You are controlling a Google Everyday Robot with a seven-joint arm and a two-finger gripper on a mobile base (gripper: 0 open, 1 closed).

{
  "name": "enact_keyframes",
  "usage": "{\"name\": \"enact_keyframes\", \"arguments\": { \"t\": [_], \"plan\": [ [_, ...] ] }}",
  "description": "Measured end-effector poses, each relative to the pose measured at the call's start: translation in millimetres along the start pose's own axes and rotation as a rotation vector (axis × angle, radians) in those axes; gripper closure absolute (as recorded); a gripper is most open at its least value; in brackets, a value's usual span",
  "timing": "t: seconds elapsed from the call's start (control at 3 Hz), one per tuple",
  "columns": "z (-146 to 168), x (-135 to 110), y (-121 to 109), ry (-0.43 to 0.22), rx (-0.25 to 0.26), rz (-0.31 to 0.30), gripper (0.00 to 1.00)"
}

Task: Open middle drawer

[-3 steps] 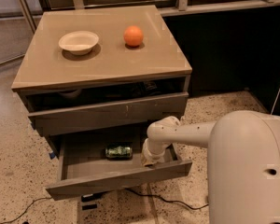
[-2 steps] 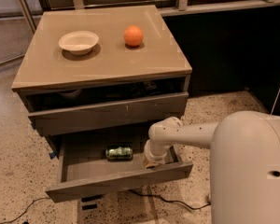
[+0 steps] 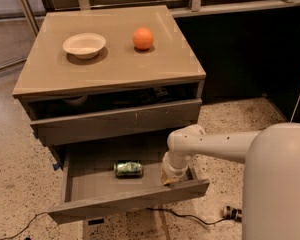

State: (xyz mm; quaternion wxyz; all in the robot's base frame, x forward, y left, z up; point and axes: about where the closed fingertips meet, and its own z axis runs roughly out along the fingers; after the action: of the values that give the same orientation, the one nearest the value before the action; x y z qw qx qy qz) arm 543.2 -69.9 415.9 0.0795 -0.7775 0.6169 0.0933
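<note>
Camera view: speckled floor (image 3: 240, 119) lies all round the grey-brown cabinet (image 3: 155, 69), and a dark wall panel (image 3: 250, 49) stands behind the cabinet to its right. My white arm (image 3: 220, 144) reaches in from the cabinet's right side. The middle drawer (image 3: 130, 204) is pulled well out of the cabinet's front, below the larger front with the white scratch (image 3: 115, 121). On the cabinet's top sit a pale bowl (image 3: 84, 45) and, beside it, an orange (image 3: 143, 38). A green can (image 3: 128, 168) lies on its side in the drawer. My gripper (image 3: 170, 178) is down inside the drawer's right front corner; my wrist covers it, so I cannot tell whether it is clenched or released. The cabinet's base is hidden behind the drawer.
</note>
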Motion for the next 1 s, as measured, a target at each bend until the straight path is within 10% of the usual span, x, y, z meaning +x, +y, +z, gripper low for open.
{"name": "enact_keyframes", "arguments": {
  "t": [1.0],
  "plan": [
    [-10,11,43,0.012,-0.142,-0.011,1.00]
  ]
}}
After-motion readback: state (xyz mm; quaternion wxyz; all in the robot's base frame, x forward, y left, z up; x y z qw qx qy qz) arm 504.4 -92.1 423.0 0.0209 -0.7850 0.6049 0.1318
